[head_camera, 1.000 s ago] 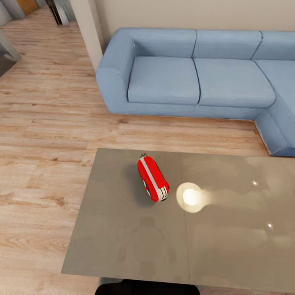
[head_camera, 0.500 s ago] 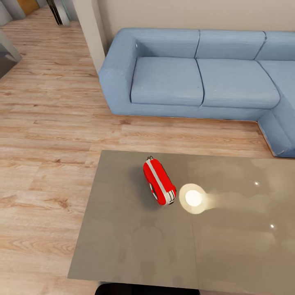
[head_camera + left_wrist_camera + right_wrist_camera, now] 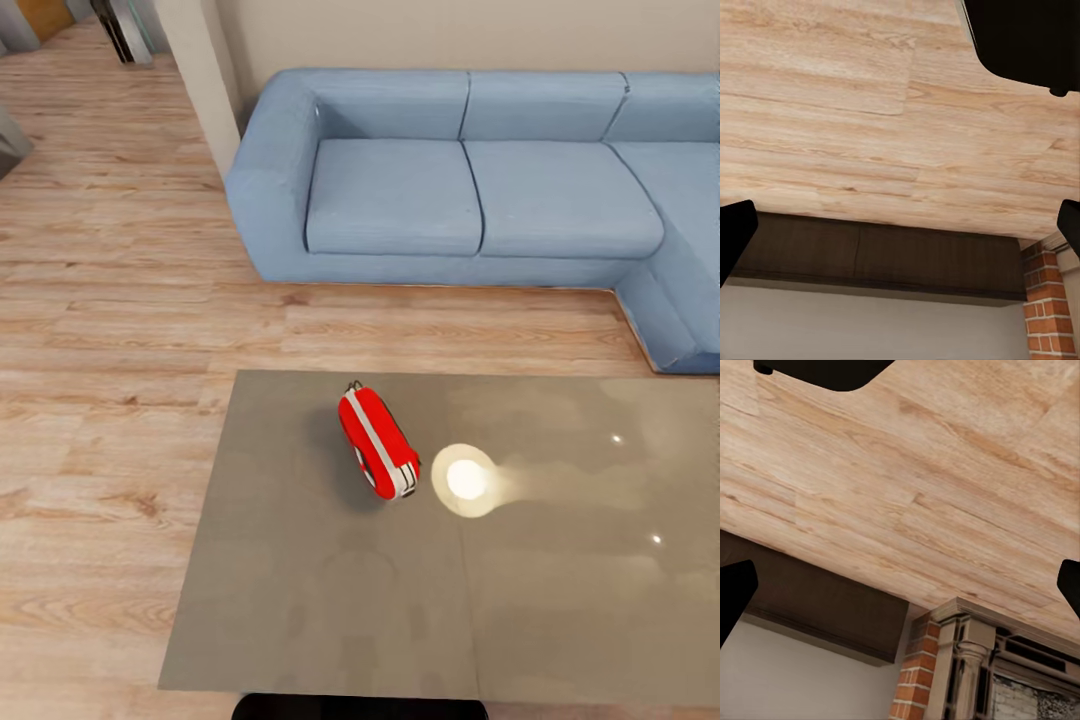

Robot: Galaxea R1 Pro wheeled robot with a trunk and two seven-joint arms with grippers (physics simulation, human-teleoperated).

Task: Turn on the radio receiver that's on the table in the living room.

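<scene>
One radio (image 3: 377, 442) lies mid-frame in the head view, on the table (image 3: 300, 600), sofa (image 3: 450, 180) above. Both wrist views show plank floor (image 3: 870, 112), each gripper's fingers spread at the frame edges. Approach looks done; next, an arm must reach the radio.

My left gripper (image 3: 900, 225) has its fingers (image 3: 733, 236) spread wide. My right gripper (image 3: 900, 585) is spread wide too, holding nothing.

- Your head camera looks steeply down over the table (image 3: 300, 600) toward the sofa (image 3: 450, 180).
- Both wrist cameras face plank floor (image 3: 870, 112) and brick fireplace (image 3: 916, 675).
</scene>
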